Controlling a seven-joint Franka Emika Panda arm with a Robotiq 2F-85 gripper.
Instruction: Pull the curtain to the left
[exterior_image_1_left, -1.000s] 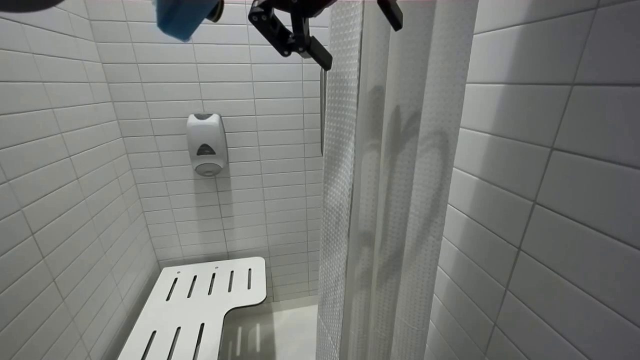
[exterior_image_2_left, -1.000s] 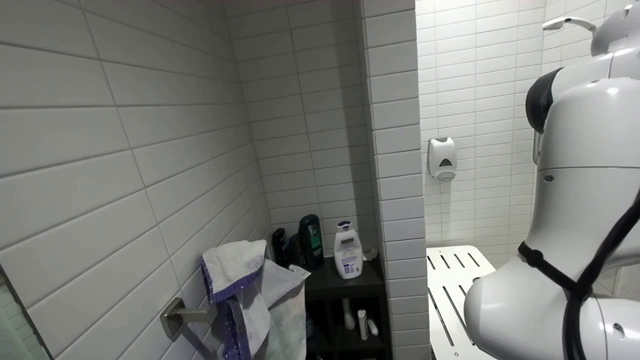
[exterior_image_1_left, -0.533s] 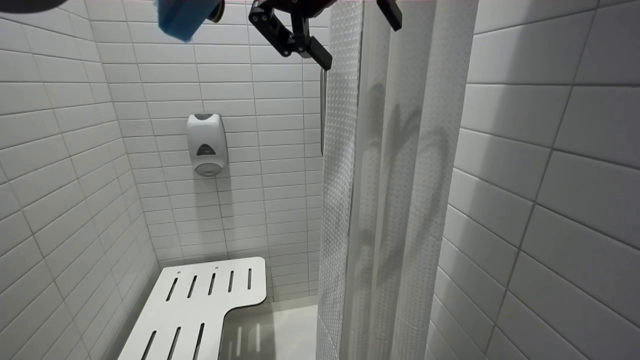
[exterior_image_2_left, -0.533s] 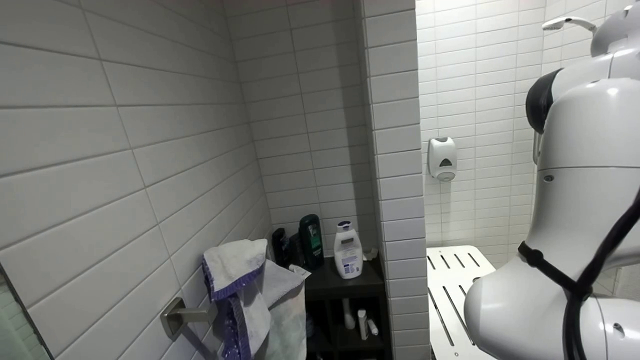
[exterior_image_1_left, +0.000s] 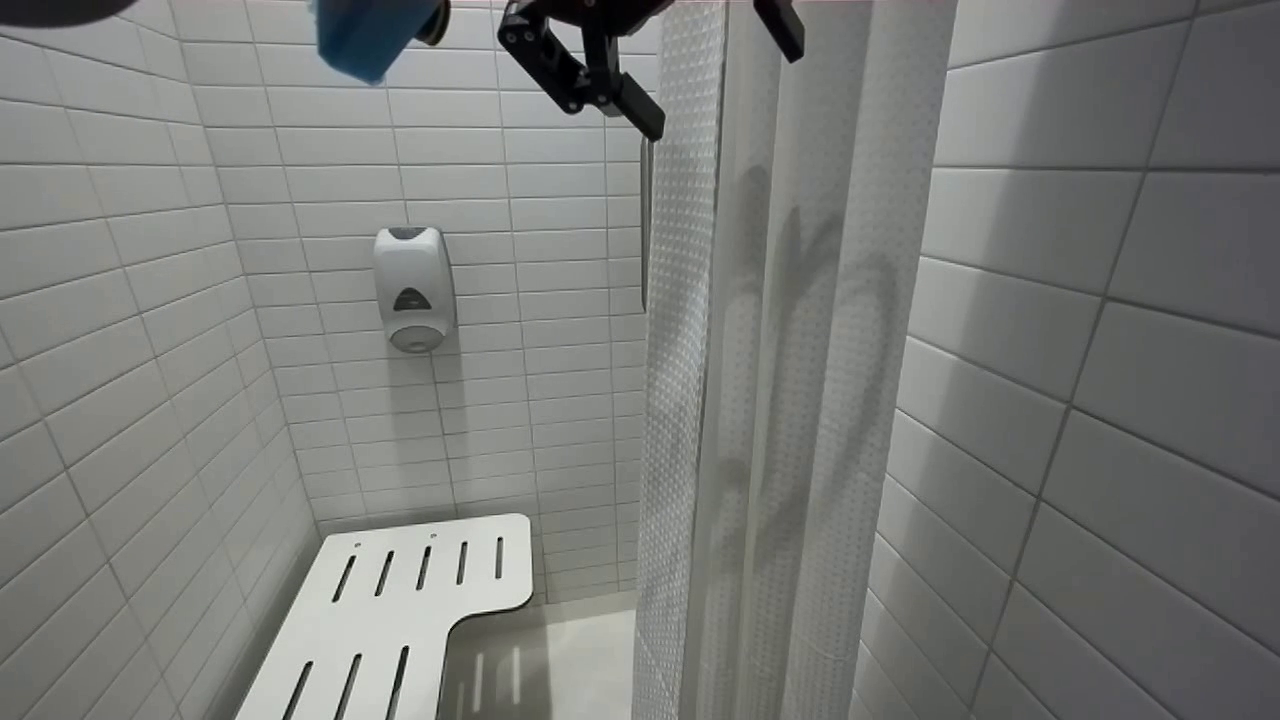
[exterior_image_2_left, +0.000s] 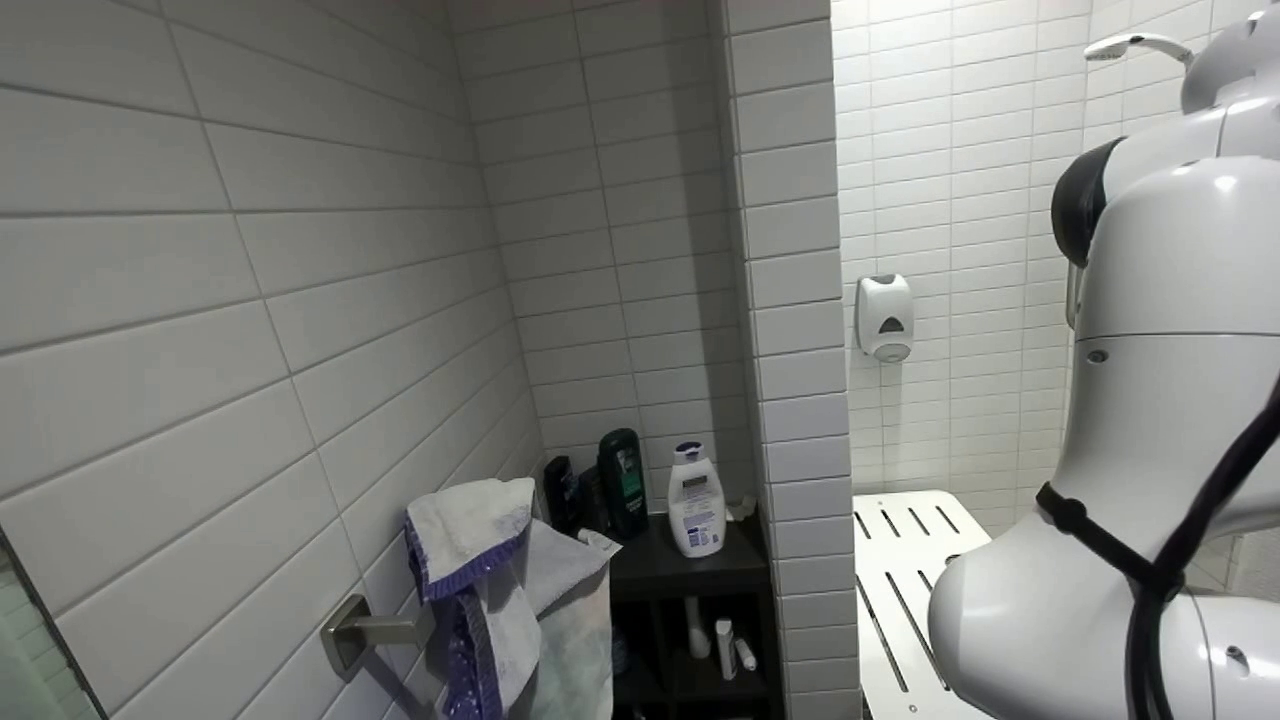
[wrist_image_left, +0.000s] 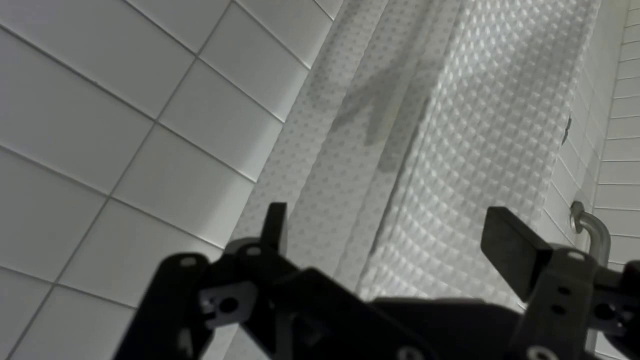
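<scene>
The white semi-translucent curtain (exterior_image_1_left: 780, 420) hangs in long vertical folds at the right side of the shower, bunched beside the right tiled wall, in an exterior view. In the wrist view the curtain (wrist_image_left: 465, 140) spans the middle, with its fold edge running diagonally between the fingers. My black gripper (exterior_image_1_left: 722, 88) is at the top of that exterior view, its fingers spread wide in front of the curtain. In the wrist view the gripper (wrist_image_left: 391, 227) is open and nothing is gripped. I cannot tell whether a finger touches the cloth.
A slotted white bench (exterior_image_1_left: 400, 610) stands at the lower left. A soap dispenser (exterior_image_1_left: 414, 285) is on the back wall. A metal grab bar (wrist_image_left: 597, 235) is near the right finger. Towels (exterior_image_2_left: 500, 590) and a dark shelf (exterior_image_2_left: 690, 570) with bottles stand beyond a tiled partition (exterior_image_2_left: 800, 350).
</scene>
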